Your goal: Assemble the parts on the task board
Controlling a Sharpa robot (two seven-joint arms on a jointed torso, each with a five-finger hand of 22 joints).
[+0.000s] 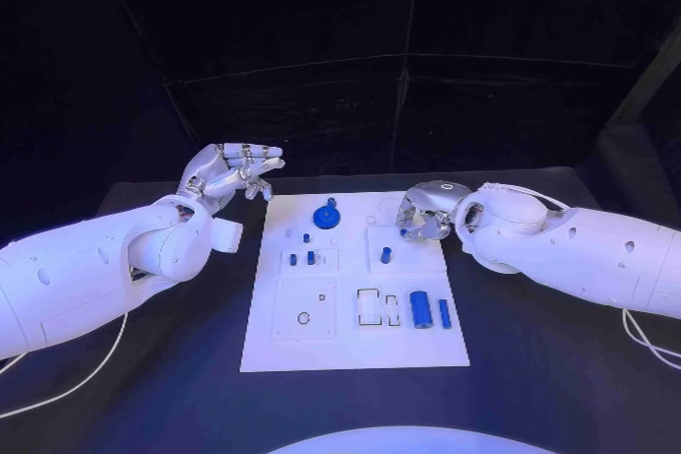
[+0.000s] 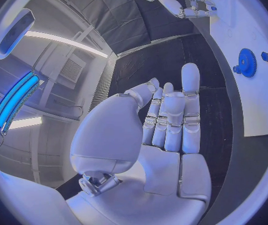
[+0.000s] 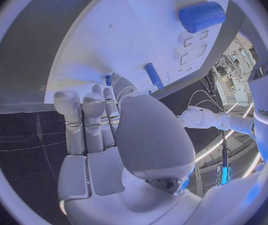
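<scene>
The white task board (image 1: 355, 341) lies in the middle of the black table. A blue gear (image 1: 327, 217) (image 2: 246, 62) stands near its far edge. Short blue pegs (image 1: 302, 259) sit left of centre and another peg (image 1: 386, 254) (image 3: 153, 76) stands right of them. A thick blue cylinder (image 1: 420, 307) (image 3: 201, 16) and a thin blue rod (image 1: 444, 313) lie near the right edge. My right hand (image 1: 426, 210) (image 3: 118, 135) hovers over the board's far right part, fingers curled, pinching a small blue part (image 1: 404, 233) (image 3: 108, 79). My left hand (image 1: 234, 173) (image 2: 165, 130) is raised beyond the board's far left corner, fingers close together, holding nothing.
Rectangular slots (image 1: 372, 307) and a small ring-shaped hole (image 1: 304, 318) mark the board's near half. A white cable (image 1: 79, 380) trails over the table at the left and another cable (image 1: 646, 341) at the right. Dark curtains close the back.
</scene>
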